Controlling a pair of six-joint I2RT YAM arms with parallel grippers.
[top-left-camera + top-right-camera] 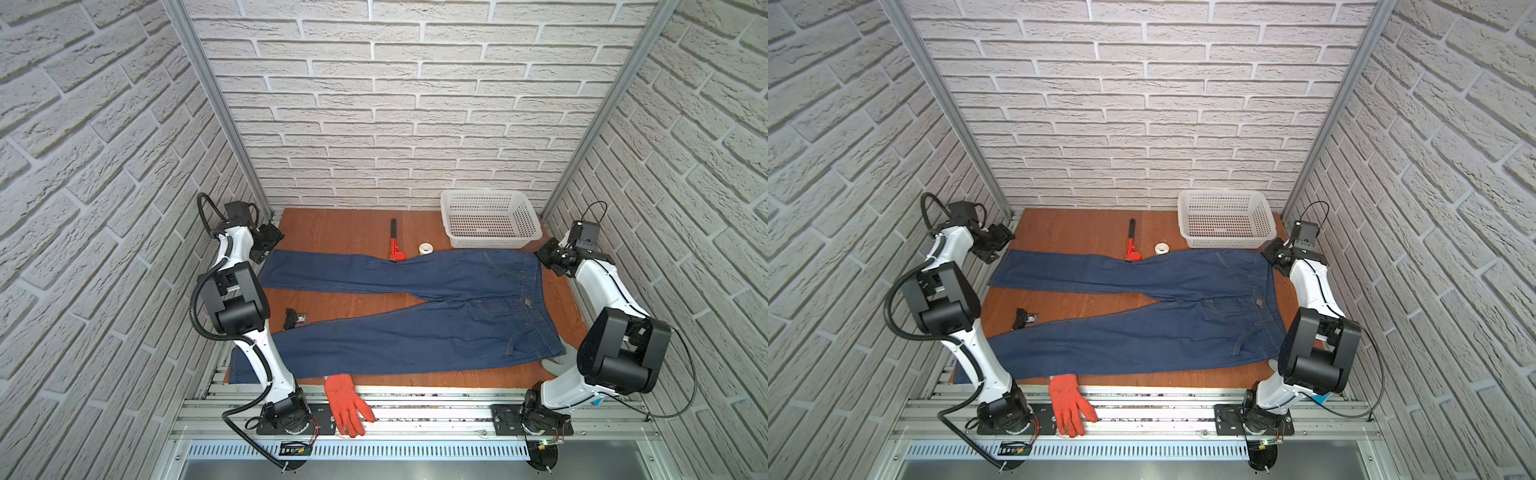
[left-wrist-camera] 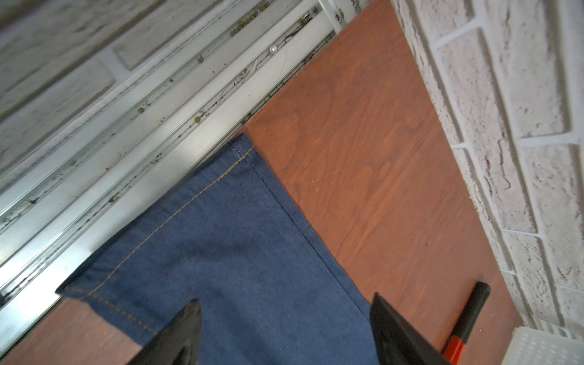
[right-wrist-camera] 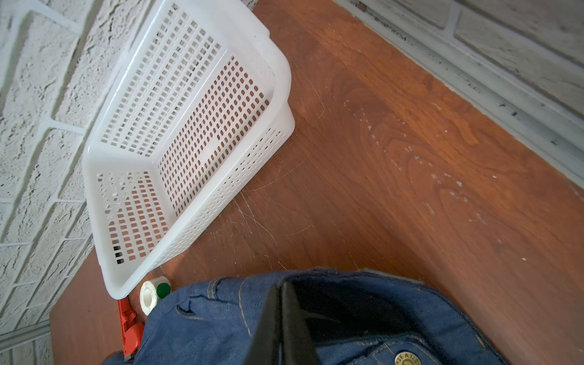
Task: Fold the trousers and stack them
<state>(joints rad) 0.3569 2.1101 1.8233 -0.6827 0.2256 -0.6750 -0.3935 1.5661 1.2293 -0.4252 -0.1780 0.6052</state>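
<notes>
My right jaws are pressed fully shut on the far corner of the waistband of the trousers (image 3: 205, 331). The denim puckers up around them and the waist gapes open just beside them, with the brass button (image 3: 407, 358) close by. My left jaws stand wide apart over the hem of the far leg, both fingers (image 2: 186, 328) over the cloth and nothing clamped between them.

The trousers lie spread on the table (image 1: 332, 232) from one pair of jaws to the other, legs splayed toward my left jaws and waist at my right jaws. Well to the left of my right jaws a white tape roll (image 3: 150, 297) sits at the denim's edge. A red pipe wrench (image 3: 128, 331) lies beside it, and past those a white basket (image 3: 281, 72) stands by the wall.

Well away from both jaws, an orange-red glove (image 1: 347, 405) pokes out from under the near leg. A grey glove (image 1: 559, 361) lies by the near waist corner, and a small black object (image 1: 293, 319) sits between the legs.
</notes>
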